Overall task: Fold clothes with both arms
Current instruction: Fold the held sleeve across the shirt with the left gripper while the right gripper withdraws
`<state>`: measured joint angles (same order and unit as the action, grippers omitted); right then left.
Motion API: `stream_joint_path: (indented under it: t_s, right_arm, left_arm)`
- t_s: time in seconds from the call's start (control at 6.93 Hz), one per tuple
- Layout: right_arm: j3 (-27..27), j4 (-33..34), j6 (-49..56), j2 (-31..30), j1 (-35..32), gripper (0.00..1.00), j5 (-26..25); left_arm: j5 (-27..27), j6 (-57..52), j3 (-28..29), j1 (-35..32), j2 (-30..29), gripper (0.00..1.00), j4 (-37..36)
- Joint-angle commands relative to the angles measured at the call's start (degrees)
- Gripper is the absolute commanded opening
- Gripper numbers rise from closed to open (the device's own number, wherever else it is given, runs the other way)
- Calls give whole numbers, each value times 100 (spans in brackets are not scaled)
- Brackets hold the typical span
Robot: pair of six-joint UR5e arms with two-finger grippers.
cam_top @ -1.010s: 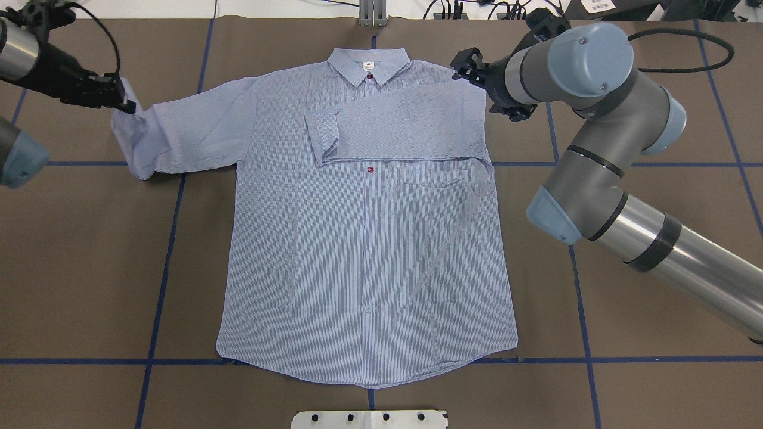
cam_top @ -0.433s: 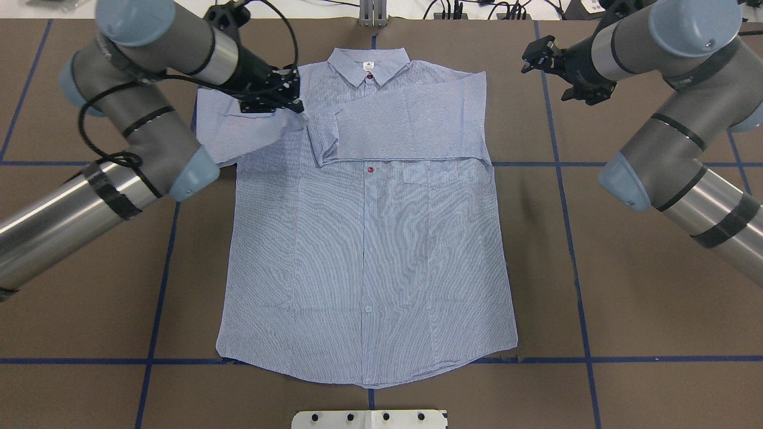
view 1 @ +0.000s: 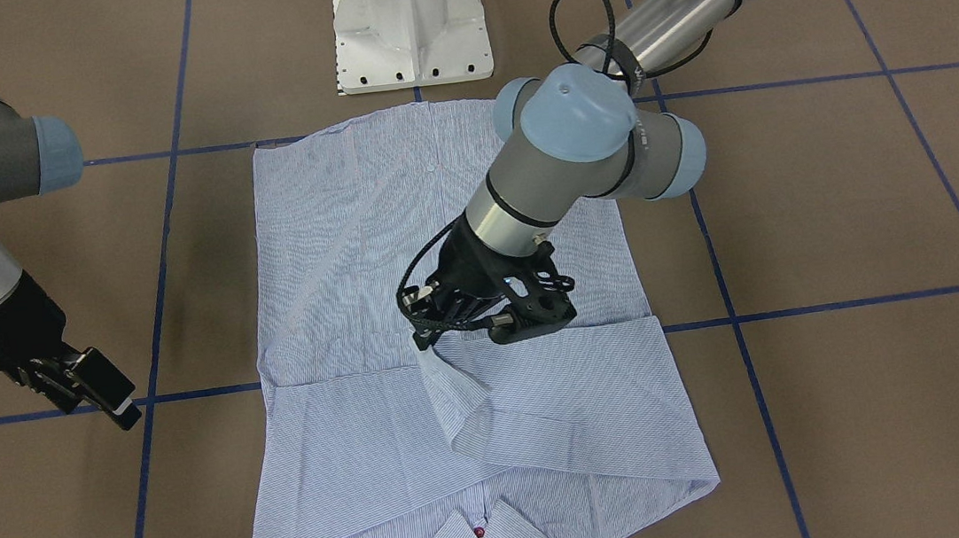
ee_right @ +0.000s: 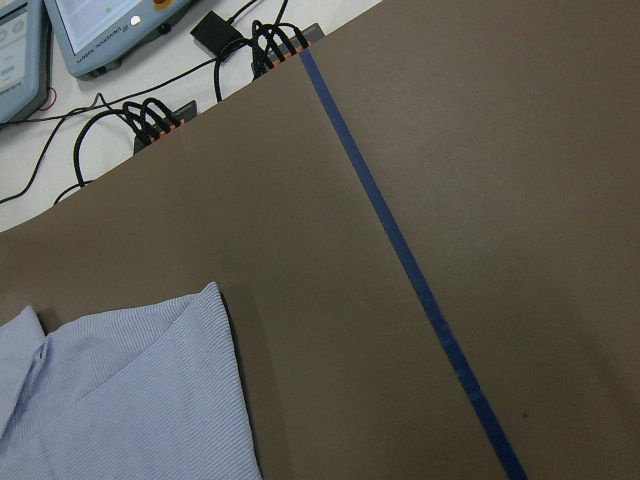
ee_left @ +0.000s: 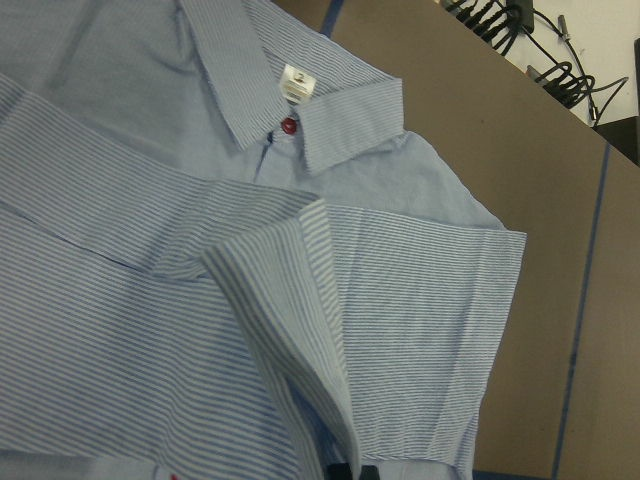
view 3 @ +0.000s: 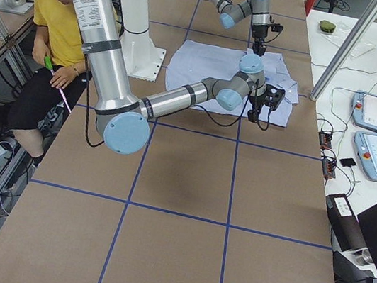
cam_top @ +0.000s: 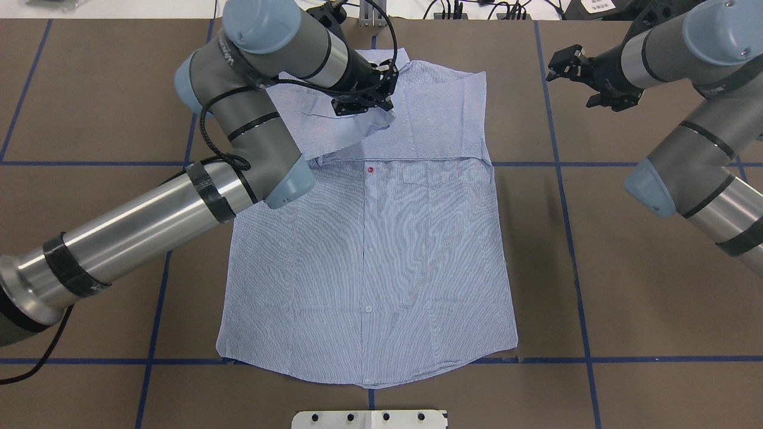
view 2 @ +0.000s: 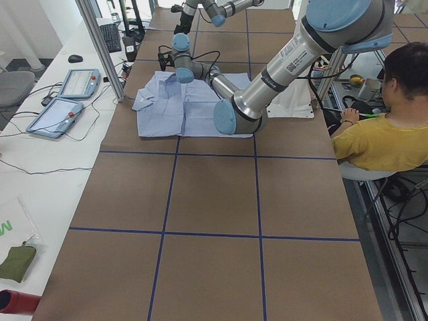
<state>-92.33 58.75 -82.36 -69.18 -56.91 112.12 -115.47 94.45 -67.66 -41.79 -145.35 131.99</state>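
The light blue striped shirt (cam_top: pixel 369 250) lies front up on the brown table, collar at the far edge. Its right sleeve (cam_top: pixel 441 125) lies folded across the chest. My left gripper (cam_top: pixel 384 109) is shut on the left sleeve's cuff and holds it raised over the upper chest, by the collar. In the front view the cuff (view 1: pixel 457 396) hangs from that gripper (view 1: pixel 426 339). The left wrist view shows the held cuff (ee_left: pixel 290 300) and the collar with its white tag (ee_left: pixel 297 83). My right gripper (cam_top: pixel 561 63) is open and empty, off the shirt's right shoulder; it also shows in the front view (view 1: pixel 122 412).
Blue tape lines (cam_top: pixel 560 179) grid the brown table. The white pedestal base (view 1: pixel 409 18) stands at the robot's edge, beyond the hem. A seated person in yellow (view 2: pixel 388 134) is beside the table. Teach pendants (view 2: pixel 67 100) and cables lie on the white bench past the collar.
My left gripper has carried the left sleeve's cuff from the far left across to the upper chest. My right gripper has drawn back to the right, away from the shirt's shoulder.
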Motion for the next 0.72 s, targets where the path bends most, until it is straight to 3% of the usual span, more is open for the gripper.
stream_joint_path:
  t_s: [0.0,0.14,0.29,0.43,0.58]
  right_arm:
    - [-4,-101,9,-122,-82,100,11]
    - [-4,-101,9,-131,-100,100,20]
    - [-4,-101,9,-166,-109,100,20]
    - [-82,-101,9,-297,-118,100,20]
    - [-248,-101,1,-420,-109,100,29]
  left_arm:
    - [357,56,173,311,-212,0,37]
    - [584,64,217,451,-274,11,38]
    - [595,30,244,522,-266,80,46]
    - [596,29,201,523,-327,98,107]
    - [596,64,174,514,-388,99,108]
